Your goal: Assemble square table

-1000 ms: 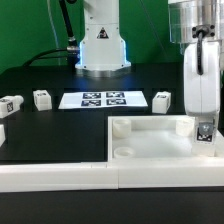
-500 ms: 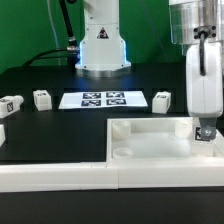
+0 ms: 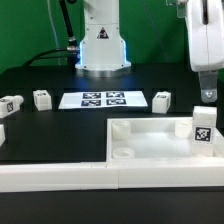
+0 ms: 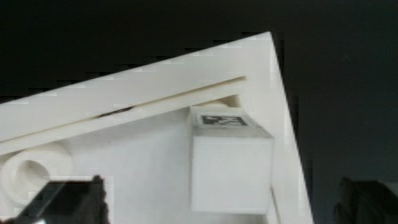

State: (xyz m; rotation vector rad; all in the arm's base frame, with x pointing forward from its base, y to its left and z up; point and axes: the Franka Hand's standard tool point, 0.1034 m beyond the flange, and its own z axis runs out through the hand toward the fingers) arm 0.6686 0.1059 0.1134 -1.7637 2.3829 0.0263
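Observation:
The square table top (image 3: pixel 150 141), a white tray with a raised rim, lies at the front right. One white leg (image 3: pixel 203 126) stands upright in its near right corner, tag facing the camera. My gripper (image 3: pixel 207 92) is open and empty, just above that leg and not touching it. In the wrist view the leg (image 4: pixel 228 160) stands in the top's corner (image 4: pixel 107 120) between my spread fingers (image 4: pixel 75 198), with my gripper (image 4: pixel 222 202) above it. Loose tagged legs lie on the table behind the top (image 3: pixel 161 99), further left (image 3: pixel 41 98) and at the left edge (image 3: pixel 10 104).
The marker board (image 3: pixel 103 99) lies in the middle in front of the robot base (image 3: pixel 103 45). A long white wall bar (image 3: pixel 60 176) runs along the front edge. A round socket (image 4: pixel 22 182) shows in the top beside the leg.
My gripper has let go of the leg and risen straight up. The leg stays standing in the near right corner of the top.

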